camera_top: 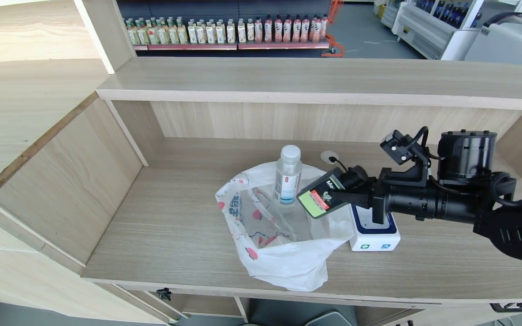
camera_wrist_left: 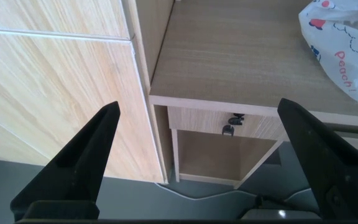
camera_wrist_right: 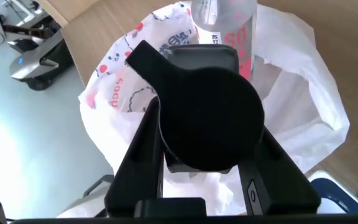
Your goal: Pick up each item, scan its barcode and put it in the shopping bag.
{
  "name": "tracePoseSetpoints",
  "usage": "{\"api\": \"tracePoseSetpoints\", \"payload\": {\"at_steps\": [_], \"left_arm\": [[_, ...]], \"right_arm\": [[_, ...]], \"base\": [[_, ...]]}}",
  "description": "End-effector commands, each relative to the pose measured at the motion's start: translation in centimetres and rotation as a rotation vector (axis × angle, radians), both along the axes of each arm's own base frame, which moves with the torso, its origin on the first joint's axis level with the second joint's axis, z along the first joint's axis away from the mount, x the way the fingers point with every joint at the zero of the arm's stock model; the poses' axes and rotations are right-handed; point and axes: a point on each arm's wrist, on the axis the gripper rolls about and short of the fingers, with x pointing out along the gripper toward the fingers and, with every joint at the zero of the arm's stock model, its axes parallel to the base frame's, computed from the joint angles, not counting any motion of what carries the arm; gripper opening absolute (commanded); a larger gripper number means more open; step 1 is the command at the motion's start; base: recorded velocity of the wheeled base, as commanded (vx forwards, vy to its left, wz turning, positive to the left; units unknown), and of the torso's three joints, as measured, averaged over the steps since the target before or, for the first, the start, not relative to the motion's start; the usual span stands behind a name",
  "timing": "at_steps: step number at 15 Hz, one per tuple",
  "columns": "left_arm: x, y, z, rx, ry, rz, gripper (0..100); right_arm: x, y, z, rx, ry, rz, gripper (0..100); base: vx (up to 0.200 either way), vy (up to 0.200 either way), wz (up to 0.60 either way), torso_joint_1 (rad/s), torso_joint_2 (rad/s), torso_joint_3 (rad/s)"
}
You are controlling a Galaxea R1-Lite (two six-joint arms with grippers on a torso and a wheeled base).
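Observation:
My right gripper (camera_top: 340, 194) is shut on a dark flat pack (camera_top: 321, 198) with a green and red label. It holds the pack tilted just above the open mouth of the white printed shopping bag (camera_top: 283, 246). A clear water bottle (camera_top: 287, 174) stands upright inside the bag's far side. In the right wrist view the pack (camera_wrist_right: 204, 62) sits between the fingers (camera_wrist_right: 135, 180) over the bag (camera_wrist_right: 114, 93), with the bottle (camera_wrist_right: 225, 25) beyond. My left gripper (camera_wrist_left: 197, 162) is open and holds nothing, low beside the counter's front left corner, with the bag's edge (camera_wrist_left: 344, 43) in sight.
A white and blue scanner box (camera_top: 374, 232) stands on the counter right of the bag, under my right arm; its corner (camera_wrist_right: 344, 186) shows beside the bag. A cable grommet (camera_top: 329, 156) lies behind the bottle. Wooden walls close the counter (camera_top: 166, 226) at the left and back.

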Motion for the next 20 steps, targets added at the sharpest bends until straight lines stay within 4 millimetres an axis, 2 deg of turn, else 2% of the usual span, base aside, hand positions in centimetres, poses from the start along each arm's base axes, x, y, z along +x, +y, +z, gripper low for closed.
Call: {"api": "tracePoseSetpoints", "payload": {"at_steps": [1,4,5,7,11,15,20], "left_arm": [[0.0,0.0,0.0,0.001,-0.001,0.001,100],[0.0,0.0,0.0,0.000,-0.001,0.001,100],[0.0,0.0,0.0,0.000,-0.001,0.001,100],[0.0,0.0,0.0,0.000,-0.001,0.001,100],[0.0,0.0,0.0,0.000,-0.001,0.001,100],[0.0,0.0,0.0,0.000,-0.001,0.001,100],[0.0,0.0,0.0,0.000,-0.001,0.001,100]], "right_arm": [[0.3,0.2,-1.0,-0.015,0.025,0.008,0],[0.5,0.4,-1.7,-0.017,0.014,0.011,0],[1.7,0.7,-3.0,-0.013,-0.059,0.015,0],[2.7,1.2,-4.6,-0.001,-0.107,0.018,0],[2.5,2.3,-6.2,-0.023,-0.088,0.057,0],[2.1,2.1,-7.4,-0.049,-0.056,0.055,0],[1.9,2.0,-8.1,-0.049,-0.075,0.055,0]], "base": [[0.000,0.000,0.00,0.000,0.00,0.000],[0.000,0.000,0.00,0.000,0.00,0.000],[0.000,0.000,0.00,0.000,0.00,0.000],[0.000,0.000,0.00,0.000,0.00,0.000],[0.000,0.000,0.00,0.000,0.00,0.000],[0.000,0.000,0.00,0.000,0.00,0.000],[0.000,0.000,0.00,0.000,0.00,0.000]]}}
